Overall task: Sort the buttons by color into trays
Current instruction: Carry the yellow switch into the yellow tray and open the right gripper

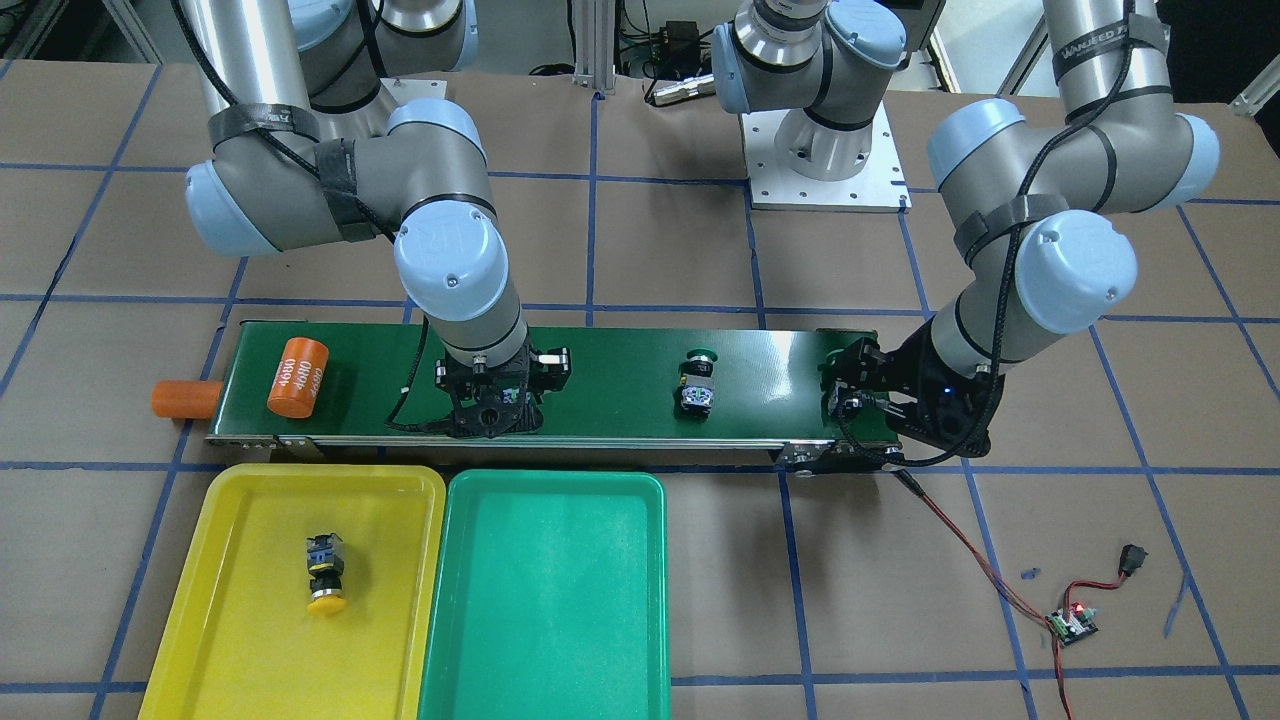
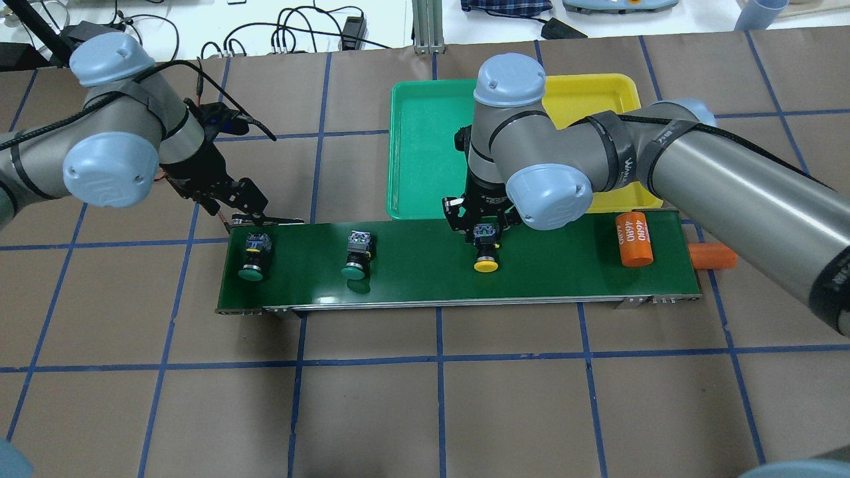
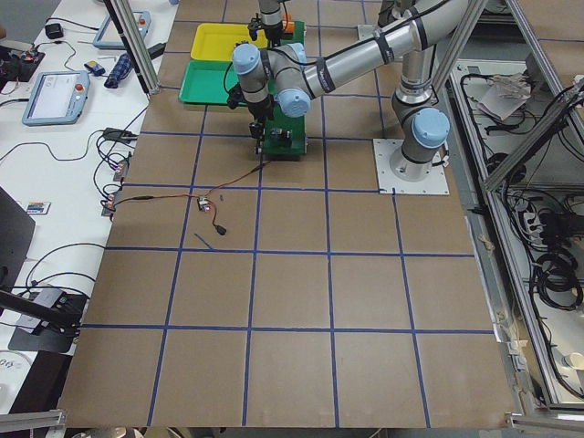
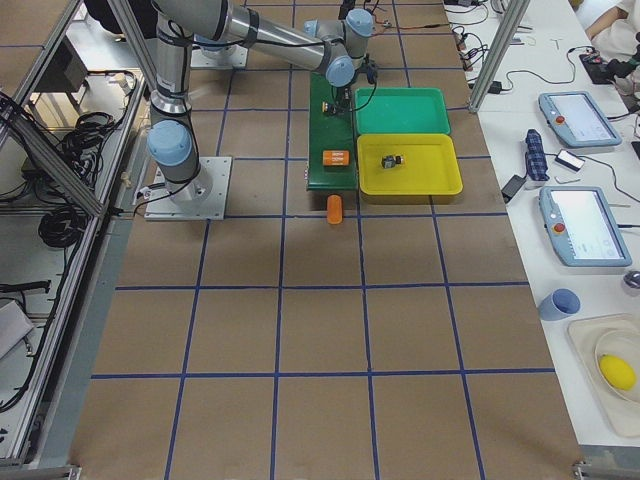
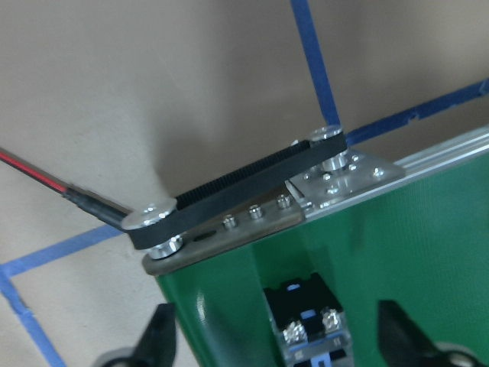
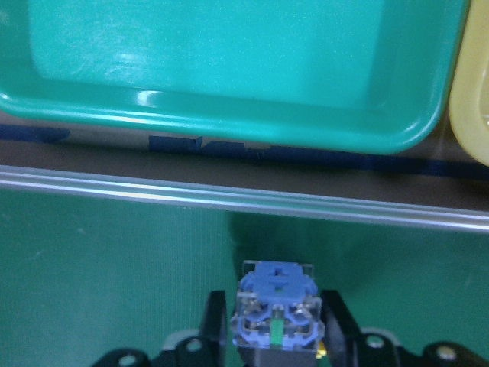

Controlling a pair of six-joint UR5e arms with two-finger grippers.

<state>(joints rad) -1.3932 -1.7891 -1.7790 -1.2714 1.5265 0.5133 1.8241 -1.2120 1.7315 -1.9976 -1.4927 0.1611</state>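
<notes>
One yellow button (image 1: pixel 325 575) lies in the yellow tray (image 1: pixel 250 650). The green tray (image 1: pixel 550 610) beside it holds nothing. My right gripper (image 2: pixel 483 229) is down on the belt, closing on the grey-blue block (image 6: pixel 276 313) of the second yellow button (image 2: pixel 486 259); its fingers (image 6: pixel 216 321) do not yet press the block's sides. One green button (image 2: pixel 356 255) lies mid-belt. The other green button (image 2: pixel 254 255) lies at the belt's end, its block (image 5: pixel 309 329) between the spread fingers (image 5: pixel 162 336) of my open left gripper (image 2: pixel 257 220).
The long dark-green conveyor belt (image 2: pixel 425 279) lies in front of the trays. An orange cylinder (image 2: pixel 634 239) lies on its right end, another (image 2: pixel 712 255) just off that end. A red-black cable and a small circuit board (image 1: pixel 1072 625) lie on the table.
</notes>
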